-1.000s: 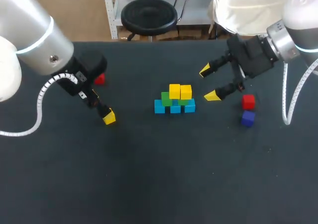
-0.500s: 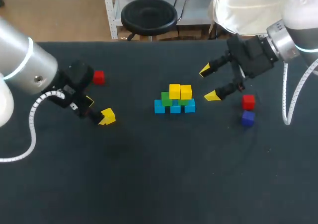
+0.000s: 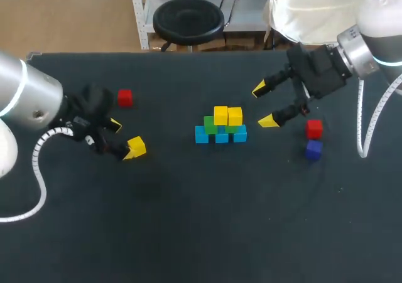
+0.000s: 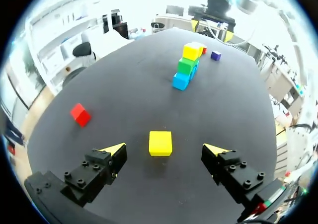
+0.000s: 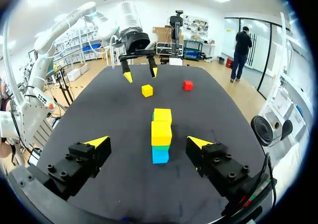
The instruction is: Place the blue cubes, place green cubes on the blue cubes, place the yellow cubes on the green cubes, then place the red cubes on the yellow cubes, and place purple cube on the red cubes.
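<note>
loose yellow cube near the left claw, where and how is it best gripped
Grip the loose yellow cube by its two opposite side faces, bringing the left claw down from above. It lies flat on the table, alone, squared to the open fingers flanking it.

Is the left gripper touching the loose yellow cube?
Apart. Left wrist view shows table between the loose yellow cube and each finger of the left gripper.

No writing, label, number or sign is showing clearly enough to read.
</note>
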